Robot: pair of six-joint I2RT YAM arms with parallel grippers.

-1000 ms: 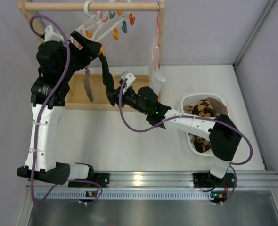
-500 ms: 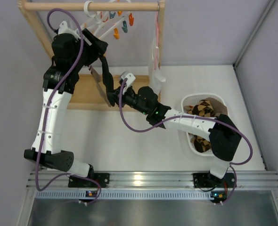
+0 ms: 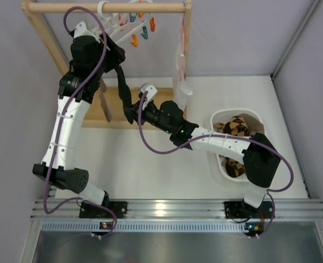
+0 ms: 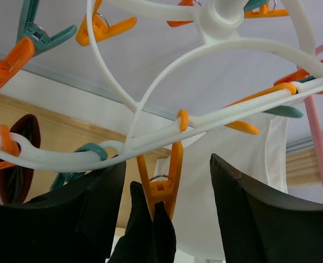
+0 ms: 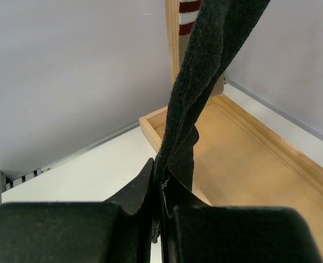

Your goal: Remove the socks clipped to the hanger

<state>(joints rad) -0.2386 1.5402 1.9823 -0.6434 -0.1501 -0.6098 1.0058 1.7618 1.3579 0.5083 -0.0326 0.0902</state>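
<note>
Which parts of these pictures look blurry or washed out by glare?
Top external: sharp overall, with one bright glare spot on the metal rail by the arm bases. Left wrist: the hanger and the orange clip are crisp. Right wrist: the black sock shows sharp knit, while the fingers below are a dark blur.

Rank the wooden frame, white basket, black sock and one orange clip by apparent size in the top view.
1. wooden frame
2. white basket
3. black sock, partly hidden
4. orange clip; it hangs higher, nearer the camera, yet still looks smallest
</note>
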